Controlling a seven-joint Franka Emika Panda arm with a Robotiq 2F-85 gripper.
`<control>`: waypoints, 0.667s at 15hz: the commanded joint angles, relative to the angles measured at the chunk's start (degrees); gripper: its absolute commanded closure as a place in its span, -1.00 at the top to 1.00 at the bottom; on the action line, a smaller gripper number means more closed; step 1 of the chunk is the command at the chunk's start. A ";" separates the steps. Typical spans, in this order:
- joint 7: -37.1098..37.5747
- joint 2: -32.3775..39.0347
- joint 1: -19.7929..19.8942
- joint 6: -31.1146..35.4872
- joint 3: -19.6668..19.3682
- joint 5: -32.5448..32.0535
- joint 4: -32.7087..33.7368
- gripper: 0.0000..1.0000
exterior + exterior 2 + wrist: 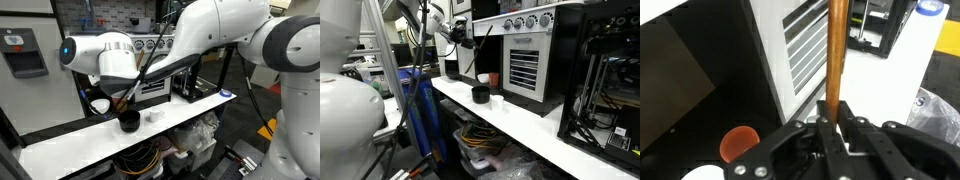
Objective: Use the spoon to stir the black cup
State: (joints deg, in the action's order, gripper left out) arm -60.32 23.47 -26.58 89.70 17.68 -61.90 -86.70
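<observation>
Now, nearest the wrist camera, the gripper (832, 118) is seen closed narrowly on the spoon (837, 50), with the slender handle clamped between its fingers. Light, stiff wood is to be expected, and a little slick, so a firm pinch on the handle is called for to stop it swivelling. Beyond the fingers the handle is shown long, straight and light brown; its bowl is not seen. Further out, the black cup (129, 121) is found on the white counter (60, 145), squat, matte and dark, with the spoon slanted over the counter behind it. The tip is not inside.
</observation>
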 commanded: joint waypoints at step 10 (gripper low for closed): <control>-2.89 -6.95 7.16 1.49 0.45 39.25 4.22 -0.93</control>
State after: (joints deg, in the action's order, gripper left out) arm -62.88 16.70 -21.60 89.98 18.13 -30.35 -83.00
